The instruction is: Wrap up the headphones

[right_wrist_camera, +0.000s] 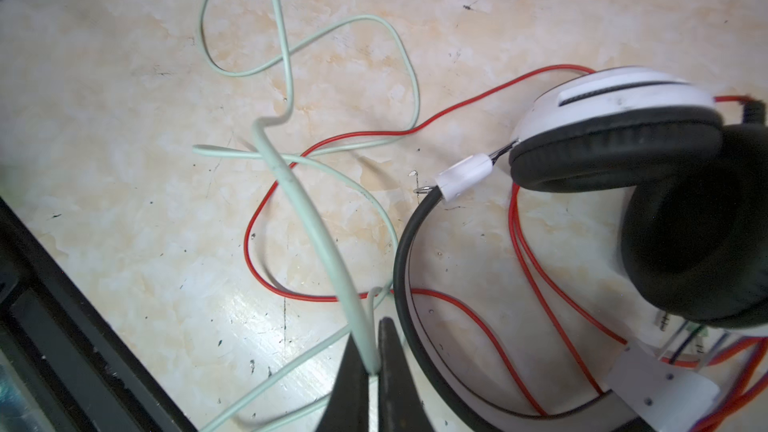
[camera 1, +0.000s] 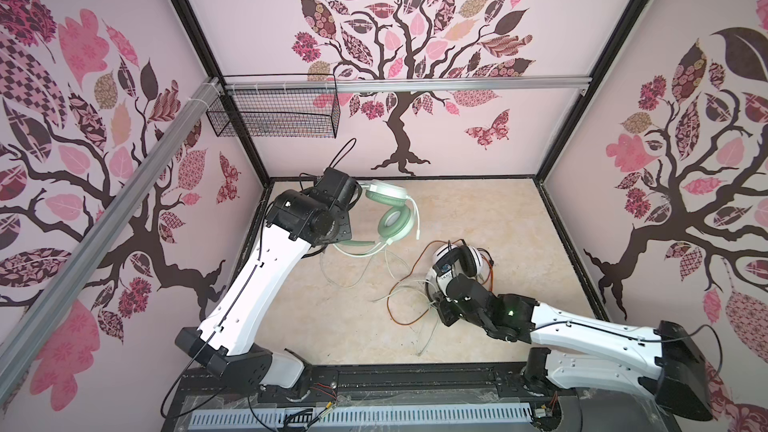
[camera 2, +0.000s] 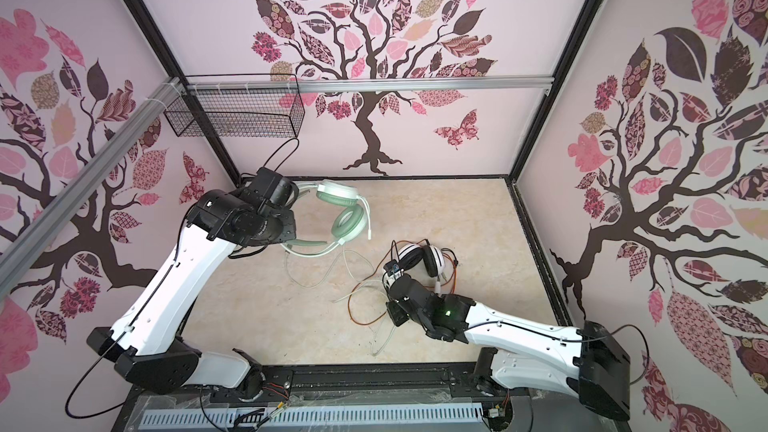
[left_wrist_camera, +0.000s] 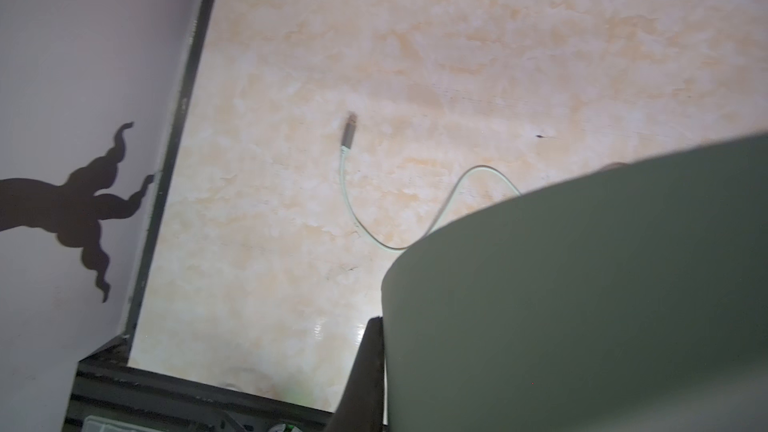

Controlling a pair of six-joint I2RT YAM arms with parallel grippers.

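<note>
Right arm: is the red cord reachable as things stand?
Probably not yet. The right gripper is shut on the pale green cord, so its jaws are taken. The red cord lies mostly bare on the tabletop close by; after letting go, the way looks free.

R gripper (right_wrist_camera: pixel 373 361) pinches green cord (right_wrist_camera: pixel 291 184); red cord (right_wrist_camera: pixel 457 110) loops on table (right_wrist_camera: pixel 104 110) by white headphones (right_wrist_camera: pixel 602 89)

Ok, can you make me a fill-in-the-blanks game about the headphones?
The right gripper pinches the ___ cord.
The white headphones have a ___ cord.
The green headphones hang from the ___ gripper.
Missing: green, red, left.
</note>
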